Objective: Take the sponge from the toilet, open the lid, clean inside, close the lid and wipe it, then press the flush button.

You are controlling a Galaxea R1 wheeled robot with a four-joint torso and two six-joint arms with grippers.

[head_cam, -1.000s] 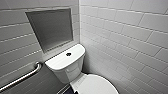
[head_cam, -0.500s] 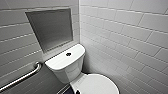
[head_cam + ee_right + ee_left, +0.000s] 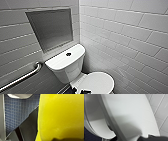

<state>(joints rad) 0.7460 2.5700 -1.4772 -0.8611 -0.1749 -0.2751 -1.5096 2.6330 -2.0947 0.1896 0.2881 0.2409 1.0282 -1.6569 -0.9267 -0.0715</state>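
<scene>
Nothing moved; lid [image 3: 100, 83] (down) points away from toilet tank [image 3: 65, 65].

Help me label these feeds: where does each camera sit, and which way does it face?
Head view: high on the robot, facing forward and down at the toilet, its flush button and closed lid; dark robot parts at the lower edge.
Left wrist view: on the left arm, close against the toilet's white curves, wall tiles beyond; a dark robot part at the edge.
Right wrist view: on the right arm, facing blue floor tiles past the sponge.
Shared: head and left wrist views both show the toilet.
</scene>
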